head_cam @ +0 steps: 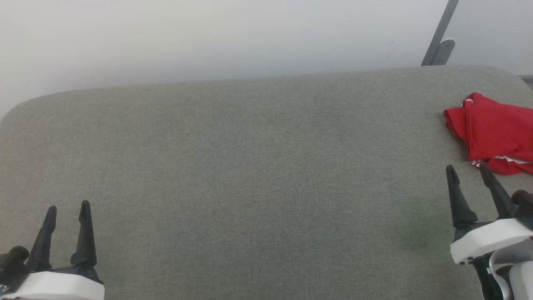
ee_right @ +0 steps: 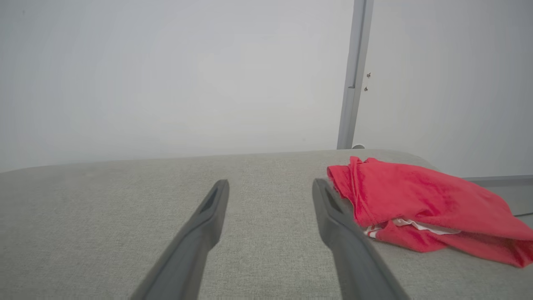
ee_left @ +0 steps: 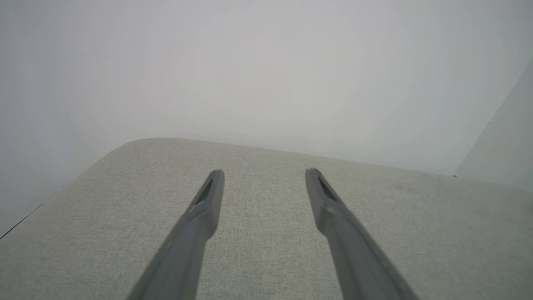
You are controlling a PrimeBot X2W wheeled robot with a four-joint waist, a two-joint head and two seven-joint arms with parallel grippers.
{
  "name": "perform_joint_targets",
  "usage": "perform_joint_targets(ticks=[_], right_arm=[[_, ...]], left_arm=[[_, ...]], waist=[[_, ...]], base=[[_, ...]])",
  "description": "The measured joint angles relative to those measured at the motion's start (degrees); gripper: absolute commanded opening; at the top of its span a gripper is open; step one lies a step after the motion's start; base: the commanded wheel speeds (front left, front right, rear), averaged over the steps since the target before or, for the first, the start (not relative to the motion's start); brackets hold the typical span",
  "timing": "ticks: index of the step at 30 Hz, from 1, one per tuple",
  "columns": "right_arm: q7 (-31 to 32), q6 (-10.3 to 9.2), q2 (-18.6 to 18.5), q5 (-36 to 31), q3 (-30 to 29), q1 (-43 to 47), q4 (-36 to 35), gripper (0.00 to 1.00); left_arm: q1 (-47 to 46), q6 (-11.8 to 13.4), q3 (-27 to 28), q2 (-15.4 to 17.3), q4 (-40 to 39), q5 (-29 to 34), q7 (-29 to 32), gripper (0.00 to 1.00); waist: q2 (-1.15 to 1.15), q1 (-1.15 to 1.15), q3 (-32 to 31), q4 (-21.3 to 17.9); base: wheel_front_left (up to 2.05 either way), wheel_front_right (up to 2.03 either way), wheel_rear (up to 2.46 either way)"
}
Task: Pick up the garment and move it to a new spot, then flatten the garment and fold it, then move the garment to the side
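Note:
The garment (head_cam: 495, 131) is a red shirt lying crumpled at the far right of the grey padded table (head_cam: 250, 166), with a strip of white trim showing along its near edge. In the right wrist view the garment (ee_right: 420, 204) lies just right of my fingers. My right gripper (head_cam: 467, 168) hovers open at the lower right, its fingertips just short of the garment's near edge and holding nothing. My right gripper (ee_right: 270, 185) has only bare table between its fingers. My left gripper (head_cam: 68, 207) stands open and empty at the lower left, far from the garment; my left gripper (ee_left: 264, 174) points at the table's far edge.
A pale wall (head_cam: 208, 37) rises straight behind the table's far edge. A grey metal post (head_cam: 439, 37) stands against the wall behind the right end. The table's far corners are rounded. The garment runs past the right edge of the head view.

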Motion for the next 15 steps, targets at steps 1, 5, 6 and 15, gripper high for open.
perform_joint_targets(ticks=[1,5,6,15], right_arm=[[0.3,0.0,0.2,-0.1,-0.1,0.2,-0.2,1.0],[0.8,0.01,0.3,-0.4,-0.4,0.4,-1.1,1.0],[0.9,0.0,0.5,-0.5,-0.4,0.4,-1.3,1.0],[1.5,0.0,1.0,-0.7,-0.5,1.0,-1.2,0.0]], left_arm=[[0.0,0.0,0.0,-0.1,0.0,0.0,0.0,1.0],[0.1,0.0,-0.1,-0.3,-0.1,0.0,0.0,1.0],[0.1,0.0,-0.1,-0.3,-0.1,0.0,0.0,1.0],[0.1,0.0,0.3,-1.4,-0.2,-0.1,0.0,0.0]], waist=[[0.0,0.0,0.0,0.0],[0.0,0.0,0.0,0.2],[0.0,0.0,0.0,0.2],[0.0,0.0,0.0,0.5]], base=[[0.0,0.0,0.0],[0.0,0.0,0.0],[0.0,0.0,0.0],[0.0,0.0,0.0]])
